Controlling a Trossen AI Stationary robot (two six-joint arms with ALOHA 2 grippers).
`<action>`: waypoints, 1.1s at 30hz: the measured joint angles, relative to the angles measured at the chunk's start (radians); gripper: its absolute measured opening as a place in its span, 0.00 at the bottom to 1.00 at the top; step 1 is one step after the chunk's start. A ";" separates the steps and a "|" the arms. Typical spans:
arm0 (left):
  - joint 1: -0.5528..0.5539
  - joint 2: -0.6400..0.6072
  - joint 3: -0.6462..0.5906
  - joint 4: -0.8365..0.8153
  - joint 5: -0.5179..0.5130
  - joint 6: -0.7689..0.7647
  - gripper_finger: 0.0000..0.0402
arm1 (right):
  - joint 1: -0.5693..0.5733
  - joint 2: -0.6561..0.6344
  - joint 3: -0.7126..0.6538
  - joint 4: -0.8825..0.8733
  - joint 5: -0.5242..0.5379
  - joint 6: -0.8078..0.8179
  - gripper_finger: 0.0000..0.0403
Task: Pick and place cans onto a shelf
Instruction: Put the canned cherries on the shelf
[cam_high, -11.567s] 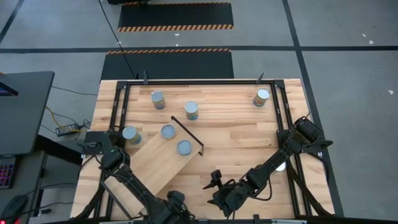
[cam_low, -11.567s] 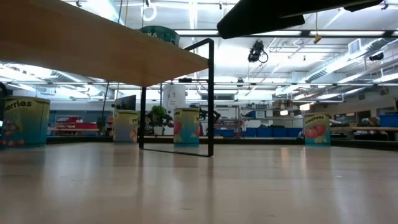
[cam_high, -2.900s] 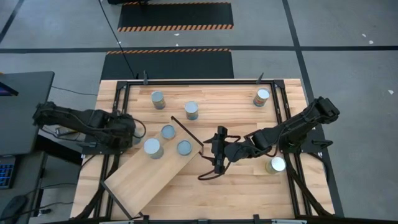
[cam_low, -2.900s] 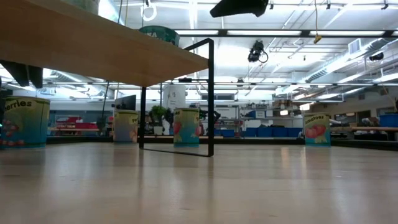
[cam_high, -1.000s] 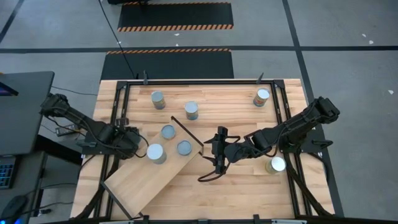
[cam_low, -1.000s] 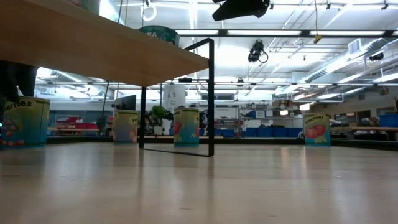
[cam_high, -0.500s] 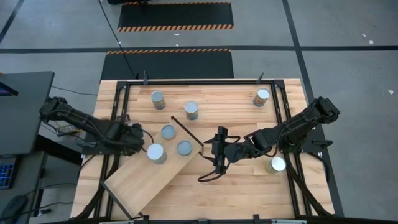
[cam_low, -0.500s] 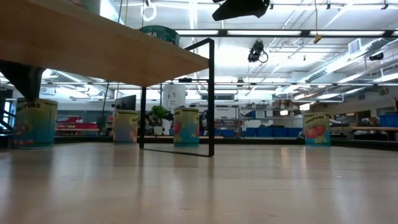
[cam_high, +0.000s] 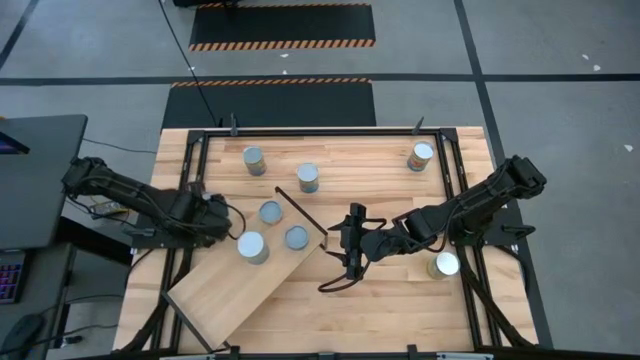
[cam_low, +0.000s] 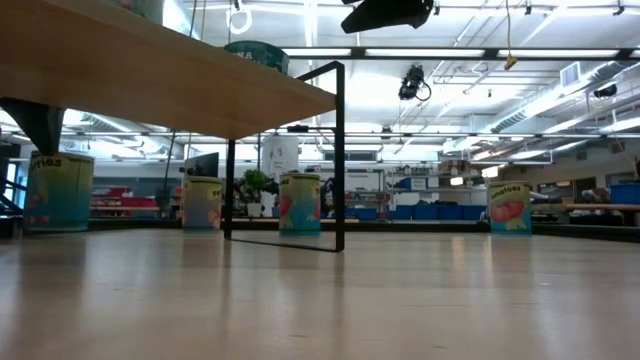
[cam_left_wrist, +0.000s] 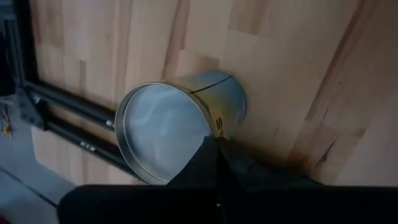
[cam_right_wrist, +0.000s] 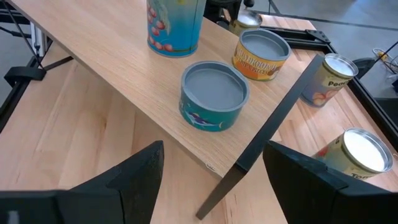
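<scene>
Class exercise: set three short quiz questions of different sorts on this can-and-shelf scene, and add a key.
1. Counting, high view: how many cans stand on the shelf?
2. True or false: the right gripper holds a can.
3. Which is shut? A the left gripper; B the right one; C both.
Key: 1 three; 2 false, it is open and empty; 3 A.

In the low view the shelf (cam_low: 170, 75) runs off the picture's edge, and the cans standing on it are cropped to slivers above its board. Beneath the shelf, a dark arm part covers the top of one can (cam_low: 60, 192). That can's label reads only partly.
</scene>
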 joint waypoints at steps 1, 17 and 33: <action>0.000 -0.006 0.009 -0.015 -0.006 -0.013 0.00 | 0.000 0.000 0.000 0.000 0.000 0.000 0.70; 0.042 -0.050 0.316 -0.137 -0.014 0.012 0.00 | -0.011 0.000 0.000 0.022 0.006 -0.018 0.70; 0.159 -0.018 0.640 -0.138 0.061 0.276 0.00 | -0.016 -0.091 0.000 0.030 0.008 -0.041 0.70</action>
